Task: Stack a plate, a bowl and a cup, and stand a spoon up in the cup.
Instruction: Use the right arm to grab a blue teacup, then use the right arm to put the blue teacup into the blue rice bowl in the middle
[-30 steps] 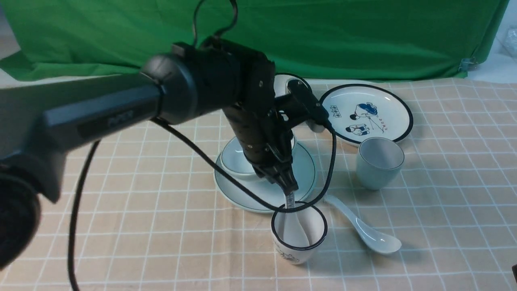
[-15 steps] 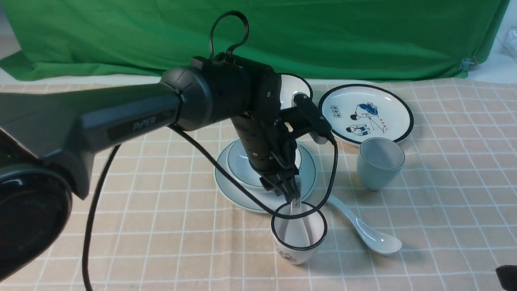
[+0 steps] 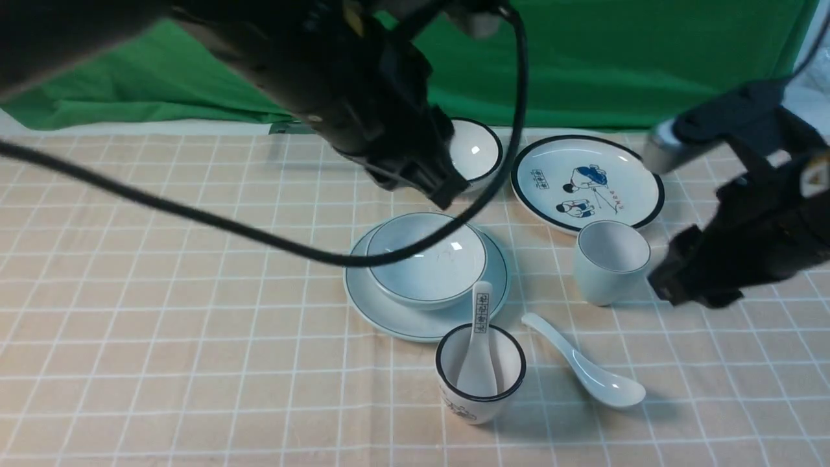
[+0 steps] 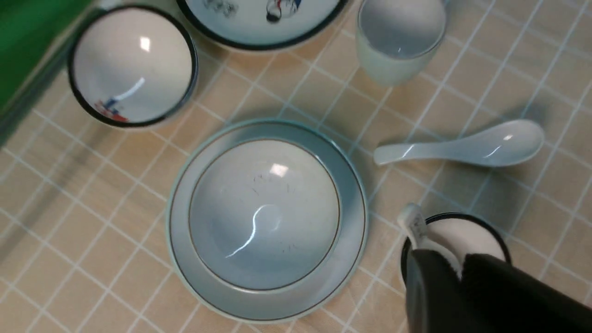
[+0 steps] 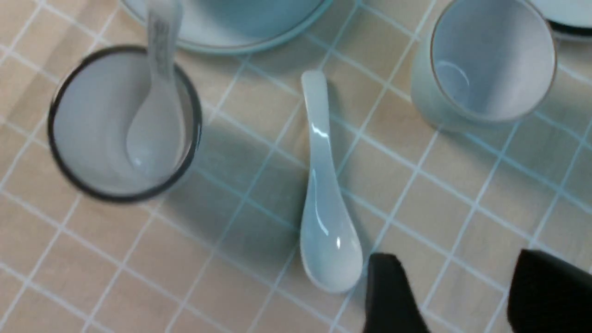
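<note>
The pale bowl (image 3: 428, 259) sits in the pale plate (image 3: 382, 306) at mid-table; both show in the left wrist view, bowl (image 4: 263, 212) and plate (image 4: 178, 240). The plain cup (image 3: 609, 259) stands upright and empty to their right. The plain white spoon (image 3: 583, 370) lies flat on the cloth in front of the cup. My left gripper (image 3: 447, 193) is raised above the bowl's far side, its fingers nearly together and empty (image 4: 462, 263). My right gripper (image 3: 681, 292) hovers right of the cup, open and empty (image 5: 458, 259), just beside the spoon's (image 5: 323, 194) scoop end.
A black-rimmed cup (image 3: 480, 376) at the front holds a spoon with black characters (image 3: 481, 311). A cartoon plate (image 3: 587, 181) and a black-rimmed bowl (image 3: 475, 149) stand at the back. My left arm's cable (image 3: 324, 256) hangs across the bowl. A green cloth closes the far side.
My left gripper let go of the marked spoon, which now stands in the black-rimmed cup, and rose up and back. My right arm came into view from the right, beside the cup.
</note>
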### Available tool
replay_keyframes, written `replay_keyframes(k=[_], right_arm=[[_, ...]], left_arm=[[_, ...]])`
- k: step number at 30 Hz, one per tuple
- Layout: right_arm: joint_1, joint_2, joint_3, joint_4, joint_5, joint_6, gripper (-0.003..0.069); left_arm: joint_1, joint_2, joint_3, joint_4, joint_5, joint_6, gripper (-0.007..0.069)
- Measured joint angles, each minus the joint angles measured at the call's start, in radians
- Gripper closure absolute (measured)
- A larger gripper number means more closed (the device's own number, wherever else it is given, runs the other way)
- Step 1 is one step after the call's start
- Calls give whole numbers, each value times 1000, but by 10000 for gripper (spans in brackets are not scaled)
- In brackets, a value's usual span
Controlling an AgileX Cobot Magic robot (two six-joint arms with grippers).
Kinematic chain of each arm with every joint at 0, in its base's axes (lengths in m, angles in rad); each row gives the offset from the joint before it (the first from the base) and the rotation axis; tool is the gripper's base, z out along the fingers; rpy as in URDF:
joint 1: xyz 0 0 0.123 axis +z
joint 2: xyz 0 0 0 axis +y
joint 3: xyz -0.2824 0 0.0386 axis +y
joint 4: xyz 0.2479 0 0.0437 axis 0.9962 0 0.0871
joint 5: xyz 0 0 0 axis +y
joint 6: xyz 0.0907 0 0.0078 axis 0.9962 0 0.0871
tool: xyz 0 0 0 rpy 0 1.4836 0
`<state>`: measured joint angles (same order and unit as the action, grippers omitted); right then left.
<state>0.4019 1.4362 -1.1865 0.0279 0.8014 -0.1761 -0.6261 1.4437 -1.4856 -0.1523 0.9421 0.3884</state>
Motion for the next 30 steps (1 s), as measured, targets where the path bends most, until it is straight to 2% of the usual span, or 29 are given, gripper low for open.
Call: replay_keyframes(k=[2, 5, 9, 14, 17, 21, 23, 26, 30], right_arm=[[0, 120, -93, 0, 10, -7, 274], [0, 277, -227, 0, 45, -23, 274], [-2, 420, -340, -6, 77, -22, 272], [-56, 611, -503, -1, 171, 2, 277], [-65, 654, -523, 6, 206, 2, 311], [-65, 667, -532, 21, 231, 0, 512], [-59, 660, -552, 21, 241, 3, 574], [-27, 633, -592, 16, 257, 8, 573], [88, 595, -697, 44, 259, -8, 573]], left_arm=[[0, -135, 89, -11, -38, -12, 607], [0, -299, 222, -18, -91, -36, 624], [0, -482, 389, -23, -153, -47, 624], [0, -736, 609, -23, -282, -48, 624], [0, -801, 655, -24, -304, -48, 624], [0, -861, 687, -26, -311, -71, 624], [0, -867, 687, -27, -315, -81, 624], [0, -868, 688, -27, -315, -81, 624], [0, -868, 688, -27, -315, -82, 624]])
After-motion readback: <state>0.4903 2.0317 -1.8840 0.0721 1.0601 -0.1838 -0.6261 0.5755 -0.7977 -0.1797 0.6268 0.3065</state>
